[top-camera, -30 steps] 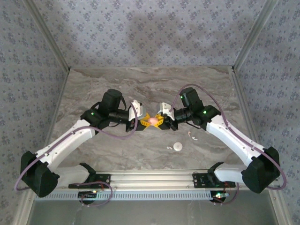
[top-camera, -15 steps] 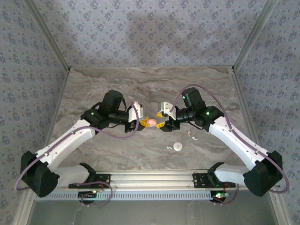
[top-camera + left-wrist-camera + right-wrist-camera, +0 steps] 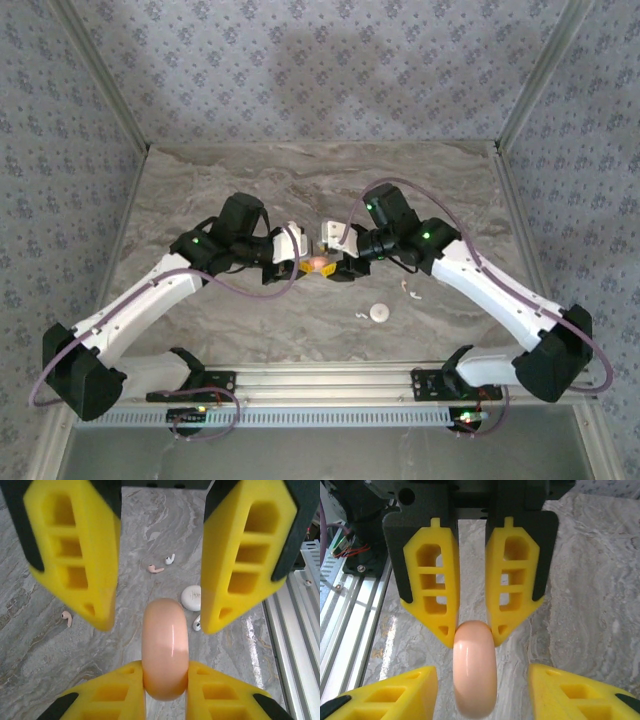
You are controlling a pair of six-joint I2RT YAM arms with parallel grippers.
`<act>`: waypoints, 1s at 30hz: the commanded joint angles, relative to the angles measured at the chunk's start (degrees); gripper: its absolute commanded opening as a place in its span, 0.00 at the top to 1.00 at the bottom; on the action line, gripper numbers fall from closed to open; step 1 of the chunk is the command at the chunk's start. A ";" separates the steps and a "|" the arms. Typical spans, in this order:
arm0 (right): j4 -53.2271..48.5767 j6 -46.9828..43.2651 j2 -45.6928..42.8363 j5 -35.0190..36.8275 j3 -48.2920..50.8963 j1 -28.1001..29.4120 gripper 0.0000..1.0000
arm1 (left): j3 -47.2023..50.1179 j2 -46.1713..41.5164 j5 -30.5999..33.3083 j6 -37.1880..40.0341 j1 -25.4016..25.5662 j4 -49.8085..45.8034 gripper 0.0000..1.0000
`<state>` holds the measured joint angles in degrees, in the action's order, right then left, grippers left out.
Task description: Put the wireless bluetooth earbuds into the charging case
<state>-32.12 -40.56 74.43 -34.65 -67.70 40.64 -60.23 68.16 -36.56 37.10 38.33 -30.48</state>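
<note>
glossy pink case (image 3: 165, 655), marble-look table (image 3: 45, 645), perhaps laminate

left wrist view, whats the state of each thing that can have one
left end effector: shut on the pink case
right end effector: open, fingers either side of the pink case, not touching
pink case: closed, held on edge above the table
white case: looks closed, flat on the table
pink earbuds: two, loose on the table
white earbuds: two, loose on the table
</note>
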 commanded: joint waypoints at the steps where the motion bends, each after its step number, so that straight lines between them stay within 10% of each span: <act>1: -2.07 -1.55 1.03 -0.81 -2.86 0.57 0.49 | -1.65 -0.41 -0.53 1.53 0.34 -1.85 0.79; 21: -5.74 -3.76 1.72 -0.79 -3.83 0.58 0.76 | -1.23 -0.34 -1.62 -0.61 0.35 0.89 0.80; 30: 10.53 4.16 -5.99 -15.04 7.28 -7.82 0.76 | 7.46 -4.44 -7.15 -13.04 -3.21 20.84 0.54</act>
<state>-30.24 -41.93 72.20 -41.69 -64.62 35.86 -55.66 66.04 -39.05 29.89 36.32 -20.14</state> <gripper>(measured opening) 0.239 0.457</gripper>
